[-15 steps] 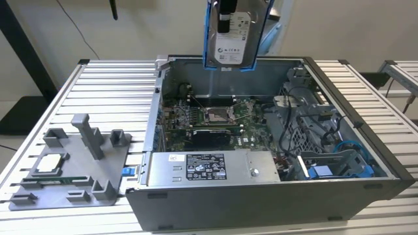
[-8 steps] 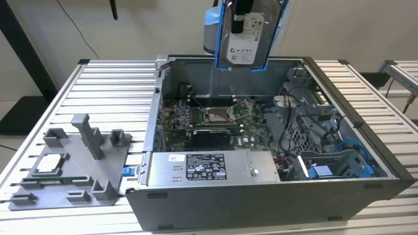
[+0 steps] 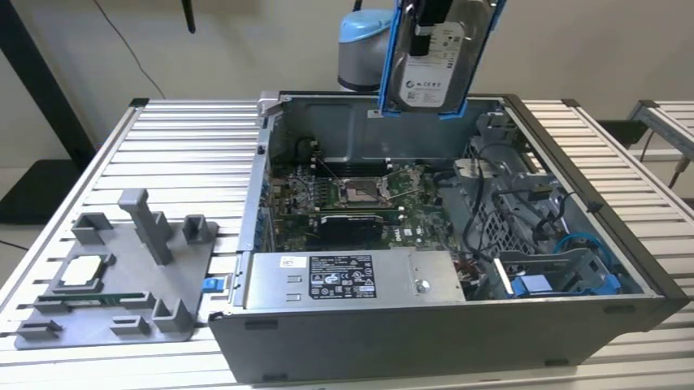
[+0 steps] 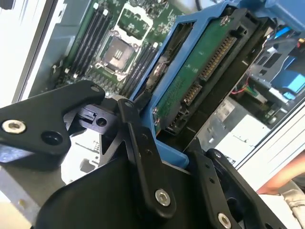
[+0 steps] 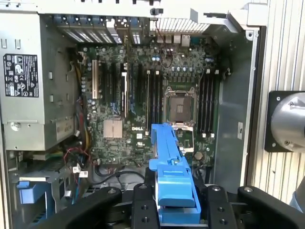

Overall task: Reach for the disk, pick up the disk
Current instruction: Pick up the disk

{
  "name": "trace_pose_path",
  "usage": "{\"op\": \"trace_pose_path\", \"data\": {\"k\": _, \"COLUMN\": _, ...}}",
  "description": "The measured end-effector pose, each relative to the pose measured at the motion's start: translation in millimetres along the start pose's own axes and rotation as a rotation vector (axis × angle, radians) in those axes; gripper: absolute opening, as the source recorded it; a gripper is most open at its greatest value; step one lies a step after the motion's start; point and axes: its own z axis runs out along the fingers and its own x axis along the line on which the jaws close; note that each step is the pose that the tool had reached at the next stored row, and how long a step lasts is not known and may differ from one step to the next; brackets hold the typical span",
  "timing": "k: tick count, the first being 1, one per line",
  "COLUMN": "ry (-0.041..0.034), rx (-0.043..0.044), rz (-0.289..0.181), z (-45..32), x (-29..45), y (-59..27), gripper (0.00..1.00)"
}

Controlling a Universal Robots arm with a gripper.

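Note:
The disk (image 3: pixel 434 65), a silver-grey drive with a white label and blue rails, hangs upright in the air above the back wall of the open computer case (image 3: pixel 434 333) in the exterior view. My gripper (image 3: pixel 434 12) is shut on its upper end. In the second wrist view the disk's green underside and connectors (image 4: pixel 200 81) stick out from between the black fingers (image 4: pixel 143 148). In the first wrist view its blue rail (image 5: pixel 171 176) stands edge-on between the two fingers, over the motherboard.
The case lies open on a slatted aluminium table (image 3: pixel 184 154). Inside are the motherboard (image 3: pixel 358 195), a grey power supply box (image 3: pixel 347 280) with a black-and-white label, cables and a blue drive bay (image 3: pixel 542 280). On the exterior view's left, a grey fixture (image 3: pixel 119 276) holds a small square chip (image 3: pixel 81 272).

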Motion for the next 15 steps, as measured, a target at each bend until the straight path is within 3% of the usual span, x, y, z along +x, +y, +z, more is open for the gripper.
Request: {"op": "trace_pose_path", "data": {"k": 15, "ry": 0.0000, "rx": -0.0002, "rz": -0.002, "z": 4.6, "x": 0.0, "y": -61.5, "gripper": 0.00}}
